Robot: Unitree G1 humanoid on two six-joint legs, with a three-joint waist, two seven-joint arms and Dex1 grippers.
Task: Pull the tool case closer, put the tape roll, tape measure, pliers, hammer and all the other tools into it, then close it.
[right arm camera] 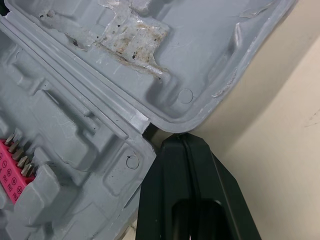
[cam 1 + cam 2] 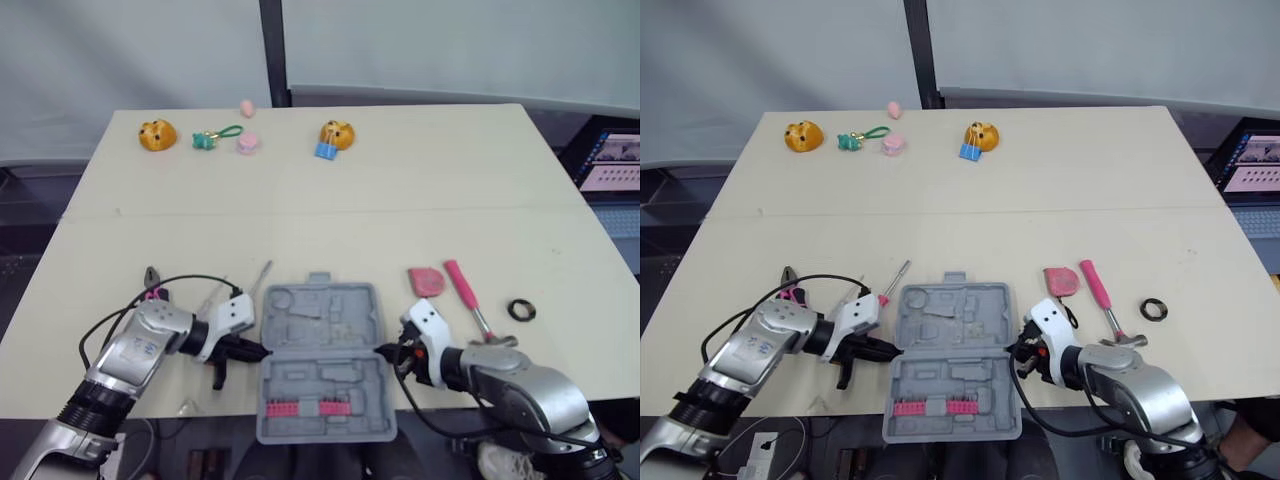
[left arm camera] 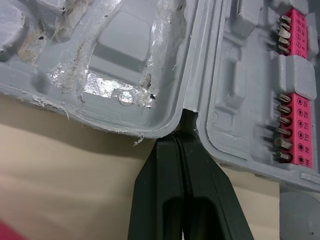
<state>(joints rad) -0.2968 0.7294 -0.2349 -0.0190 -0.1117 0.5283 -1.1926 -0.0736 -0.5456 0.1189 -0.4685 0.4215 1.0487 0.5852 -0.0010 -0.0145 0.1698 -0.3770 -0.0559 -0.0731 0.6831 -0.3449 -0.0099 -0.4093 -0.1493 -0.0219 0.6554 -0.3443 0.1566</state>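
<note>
Both the left gripper [image 2: 262,350] and right gripper [image 2: 380,352] have jaws pressed together, tips nudging the hinge ends of the open grey plastic tool case [image 2: 320,320] at the near edge of the cream counter [image 2: 300,200]. With nothing clamped, an uneven pull may skew the case or tip it off.

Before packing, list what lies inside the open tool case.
Only a pink bit holder sits in the tool case; other moulded slots look empty. Beneath the holder is hidden.
</note>
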